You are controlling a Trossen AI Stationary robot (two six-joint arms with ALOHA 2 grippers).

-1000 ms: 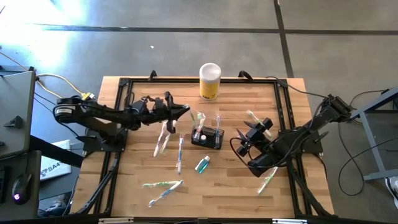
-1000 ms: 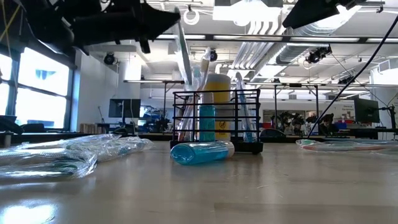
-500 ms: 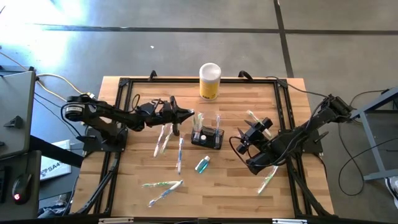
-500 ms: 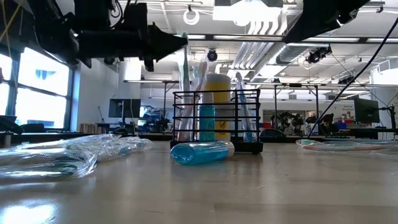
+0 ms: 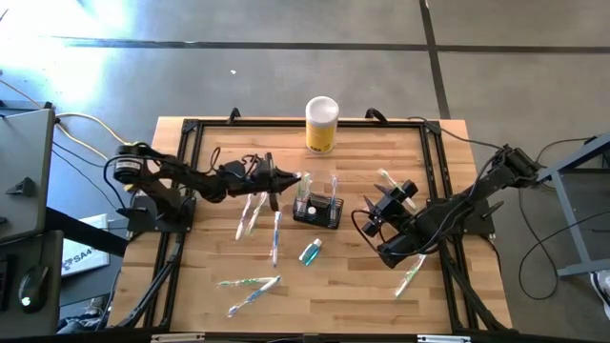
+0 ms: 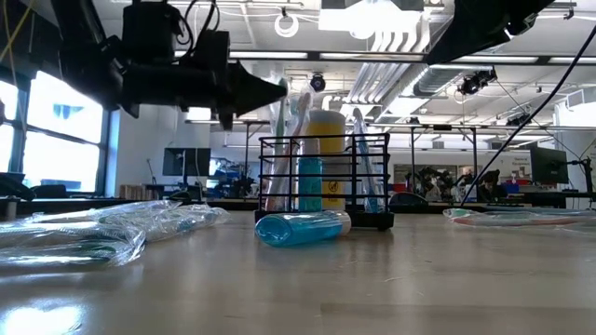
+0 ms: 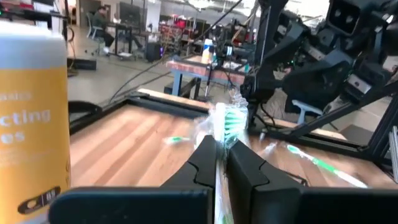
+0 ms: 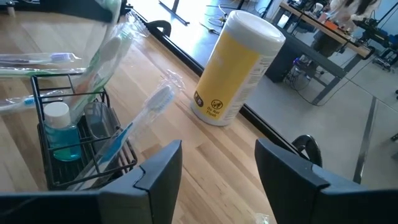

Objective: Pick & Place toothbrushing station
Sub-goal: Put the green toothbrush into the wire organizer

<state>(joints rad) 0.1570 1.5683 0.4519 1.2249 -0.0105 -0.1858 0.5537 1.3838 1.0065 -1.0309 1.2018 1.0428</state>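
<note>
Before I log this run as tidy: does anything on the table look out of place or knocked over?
Yes: a small blue bottle lies on its side in front of the wire caddy, while a similar one stands upright inside. Wrapped toothbrushes lie scattered on the table. The left gripper holds one at the caddy.

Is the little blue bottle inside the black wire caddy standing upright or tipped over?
Upright. In the right wrist view the blue bottle stands in the wire caddy with its white cap on top; the low view shows it vertical too.

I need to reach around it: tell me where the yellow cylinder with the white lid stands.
In the high view the yellow cylinder stands upright at the table's far edge, near the middle, behind the black wire caddy and apart from it.
</note>
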